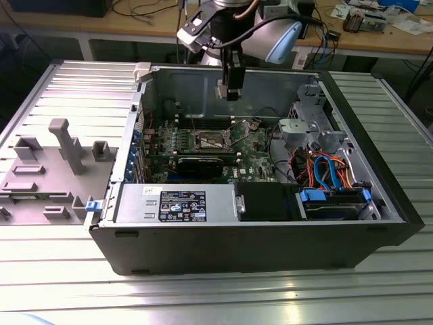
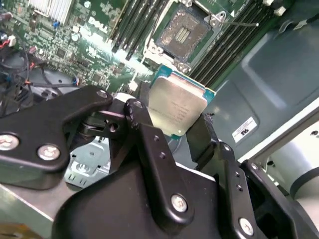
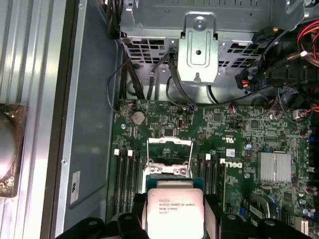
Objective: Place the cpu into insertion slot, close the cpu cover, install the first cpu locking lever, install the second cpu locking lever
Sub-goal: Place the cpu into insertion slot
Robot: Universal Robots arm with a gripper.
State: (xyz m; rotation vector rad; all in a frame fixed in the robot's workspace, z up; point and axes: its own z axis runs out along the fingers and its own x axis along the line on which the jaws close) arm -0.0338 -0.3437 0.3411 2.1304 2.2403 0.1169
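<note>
**Item:** small flat square silver-topped cpu (image 2: 179, 102), pinched by its edges in the black two-fingered gripper (image 2: 172, 113), fingers closed to chip width, probably to leave the underside free.

**Location:** inside the open black computer case (image 1: 270, 250), above and apart from the square silver-rimmed insertion slot (image 2: 185, 34).

**Views:** the second wrist view shows the slot's bare dark centre; the exterior view shows the clearance.

Bright, even light from above w/ soft glare on the ribbed table (image 1: 203, 298), pale sheen on the cpu (image 2: 177, 107) lid, case (image 1: 270, 244) interior dimmer, shadows faint.
</note>
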